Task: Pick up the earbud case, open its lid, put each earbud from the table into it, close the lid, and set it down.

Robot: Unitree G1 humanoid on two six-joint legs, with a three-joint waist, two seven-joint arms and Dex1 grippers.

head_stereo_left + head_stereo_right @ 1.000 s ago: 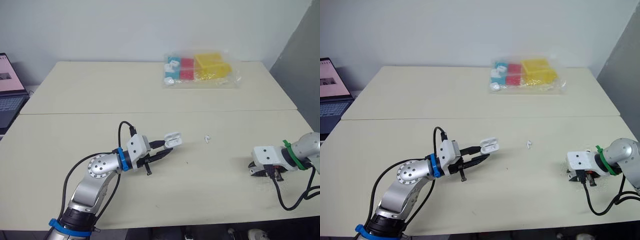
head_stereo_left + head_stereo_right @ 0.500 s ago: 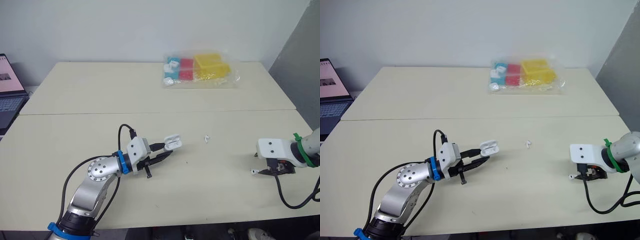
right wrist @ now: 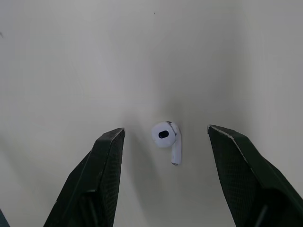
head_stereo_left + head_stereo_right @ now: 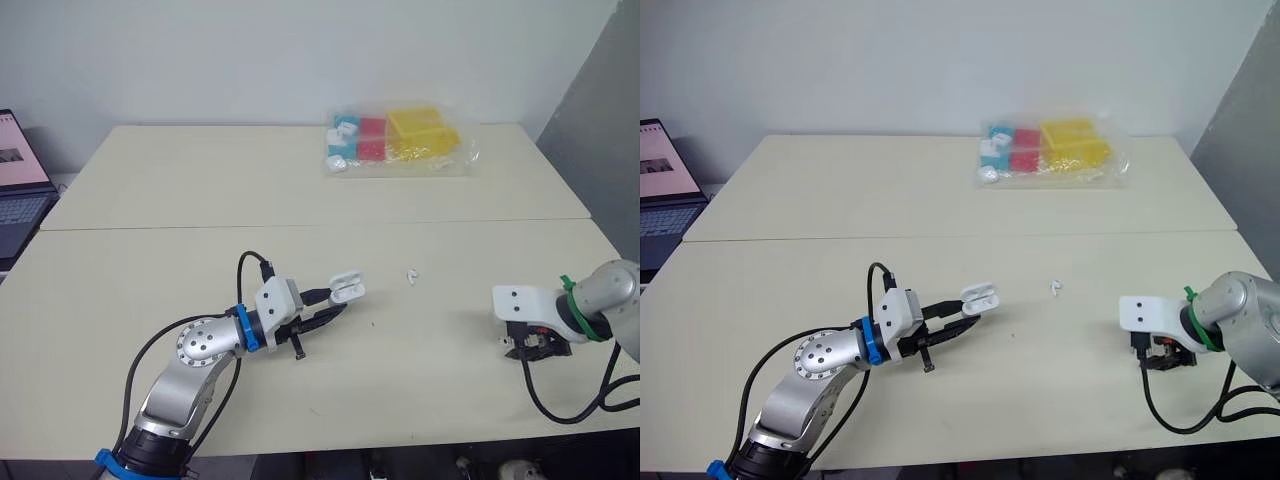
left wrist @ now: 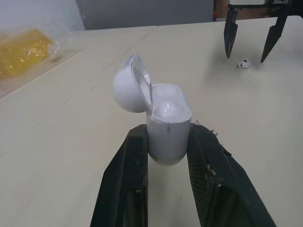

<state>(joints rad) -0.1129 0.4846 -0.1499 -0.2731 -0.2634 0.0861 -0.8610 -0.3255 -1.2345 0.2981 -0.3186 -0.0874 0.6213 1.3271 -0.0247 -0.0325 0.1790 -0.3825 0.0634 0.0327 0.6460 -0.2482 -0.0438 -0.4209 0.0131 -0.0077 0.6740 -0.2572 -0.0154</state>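
White earbud (image 3: 166, 136) btw tips of spread right gripper (image 3: 164, 129)

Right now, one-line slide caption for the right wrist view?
Open right gripper poised over a white earbud lying on the beige table, one finger on either side, not touching it.

Two pale tables (image 4: 300, 190) against a white wall (image 4: 250, 50)

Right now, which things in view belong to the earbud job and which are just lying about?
Job: earbud case, lid open, held in the left gripper; first earbud on the table under the open right gripper; second earbud mid-table.
Lying about: clear bag of coloured items at the far edge; laptop at the left.
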